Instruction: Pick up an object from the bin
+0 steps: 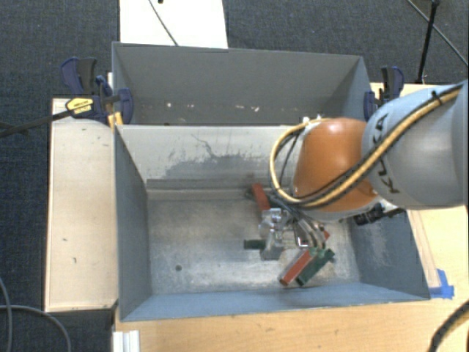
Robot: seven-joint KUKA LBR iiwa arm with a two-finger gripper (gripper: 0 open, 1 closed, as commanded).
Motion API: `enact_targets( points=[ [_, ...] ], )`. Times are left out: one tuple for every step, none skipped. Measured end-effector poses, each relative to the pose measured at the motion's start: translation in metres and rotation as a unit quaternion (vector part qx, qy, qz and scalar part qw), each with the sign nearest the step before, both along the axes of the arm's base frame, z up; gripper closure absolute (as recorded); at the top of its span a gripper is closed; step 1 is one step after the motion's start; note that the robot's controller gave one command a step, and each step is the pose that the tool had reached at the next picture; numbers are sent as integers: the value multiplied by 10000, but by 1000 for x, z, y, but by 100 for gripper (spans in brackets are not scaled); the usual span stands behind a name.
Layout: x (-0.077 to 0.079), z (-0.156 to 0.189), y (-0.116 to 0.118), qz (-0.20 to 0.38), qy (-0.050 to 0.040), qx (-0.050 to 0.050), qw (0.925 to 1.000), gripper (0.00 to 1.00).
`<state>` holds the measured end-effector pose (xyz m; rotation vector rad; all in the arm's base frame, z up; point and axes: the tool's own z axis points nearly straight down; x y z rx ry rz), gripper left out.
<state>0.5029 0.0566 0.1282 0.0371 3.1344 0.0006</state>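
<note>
My claw (pixel 275 232) hangs low over the bin (pixel 183 270) floor, right of its middle. Open or closed, I cannot tell. A small dark piece (pixel 253 245) lies just beside it. A red bar (pixel 295 270) and a dark green bar (pixel 319 262) lie together toward the near right corner, and another red piece (pixel 258 194) lies by the far wall.

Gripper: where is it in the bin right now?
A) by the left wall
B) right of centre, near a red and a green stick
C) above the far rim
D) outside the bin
B: the gripper is right of centre over the bin floor, with a red stick and a green stick lying close by.
</note>
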Motion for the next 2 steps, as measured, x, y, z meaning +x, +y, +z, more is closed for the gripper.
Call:
enact_targets(
  points=[
    [15,100,5,-145,-23,10,9999,100],
    [24,98,51,-164,10,17,9999,100]
  ],
)
